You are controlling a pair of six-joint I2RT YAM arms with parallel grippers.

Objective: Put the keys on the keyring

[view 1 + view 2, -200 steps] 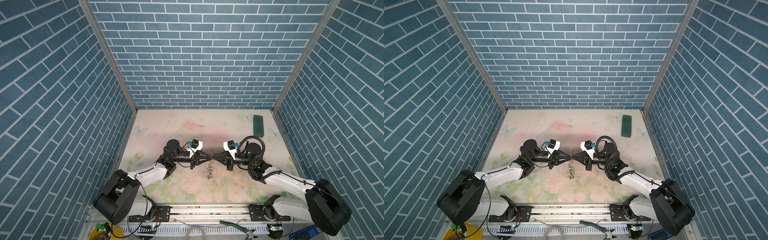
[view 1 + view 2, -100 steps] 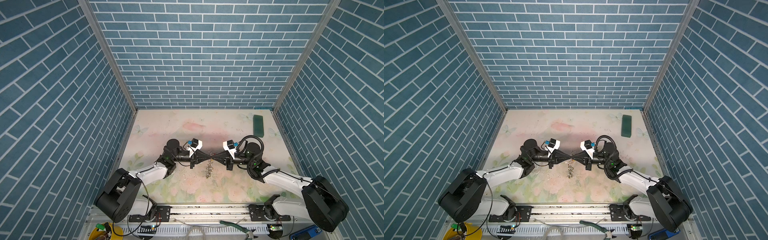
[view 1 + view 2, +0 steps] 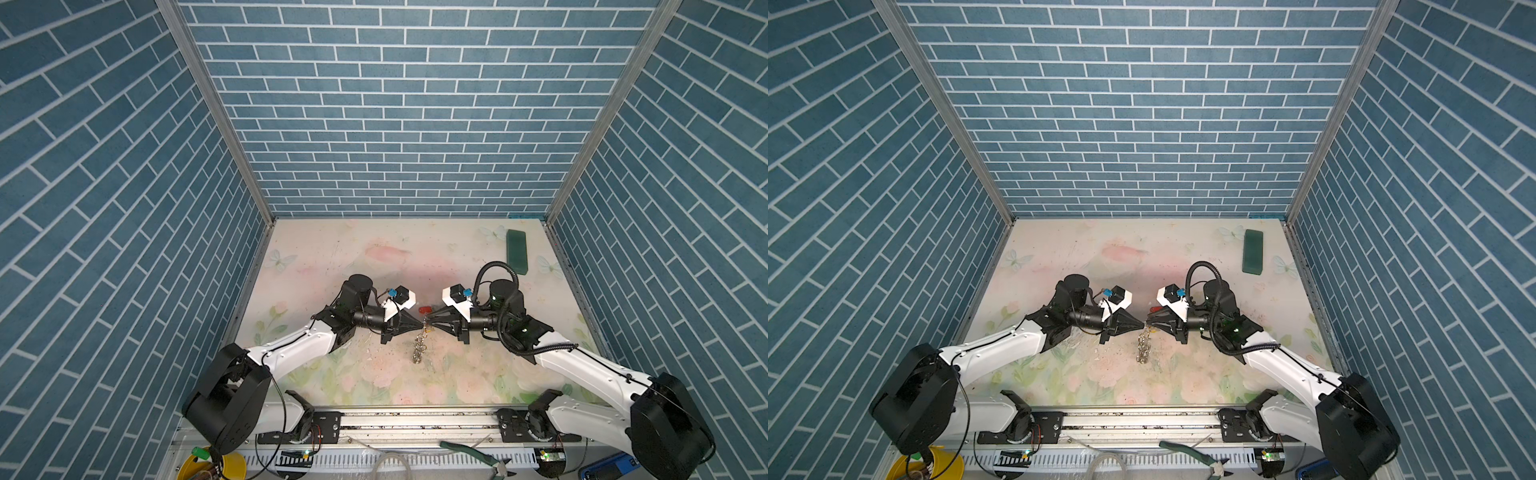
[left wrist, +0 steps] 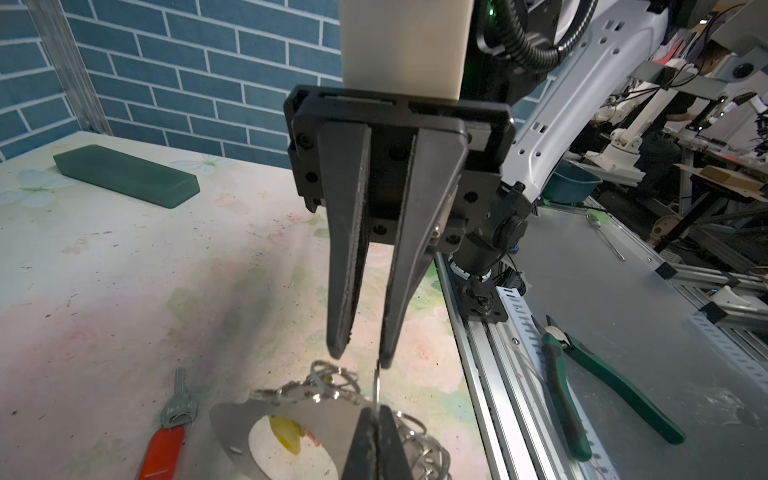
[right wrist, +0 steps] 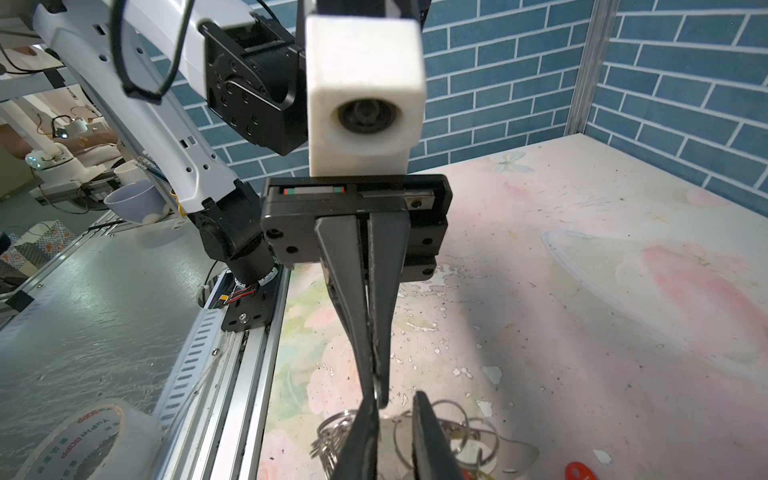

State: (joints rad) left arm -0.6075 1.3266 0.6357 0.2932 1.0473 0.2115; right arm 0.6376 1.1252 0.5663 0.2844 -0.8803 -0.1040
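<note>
In both top views my two grippers meet tip to tip above the table's middle. The keyring (image 3: 419,353) (image 3: 1144,351) dangles below them. My left gripper (image 4: 376,409) (image 3: 420,328) is shut on one thin silver ring of the keyring, whose grey oval band (image 4: 232,419) hangs beside it. My right gripper (image 5: 395,401) (image 4: 361,359) stands slightly open, with that ring's edge touching one fingertip (image 4: 385,361). A yellow key (image 4: 284,430) shows through the band's hole. A red key (image 4: 166,440) (image 3: 424,310) lies on the table behind the grippers.
A dark green block (image 3: 516,251) (image 4: 124,174) lies at the back right of the table. Green pliers (image 4: 582,374) rest on the metal rail in front, and a tape roll (image 5: 83,440) sits off the table's front edge.
My right gripper's jaws have parted a little. The left gripper has closed on the ring, and both arms have hardly moved.
</note>
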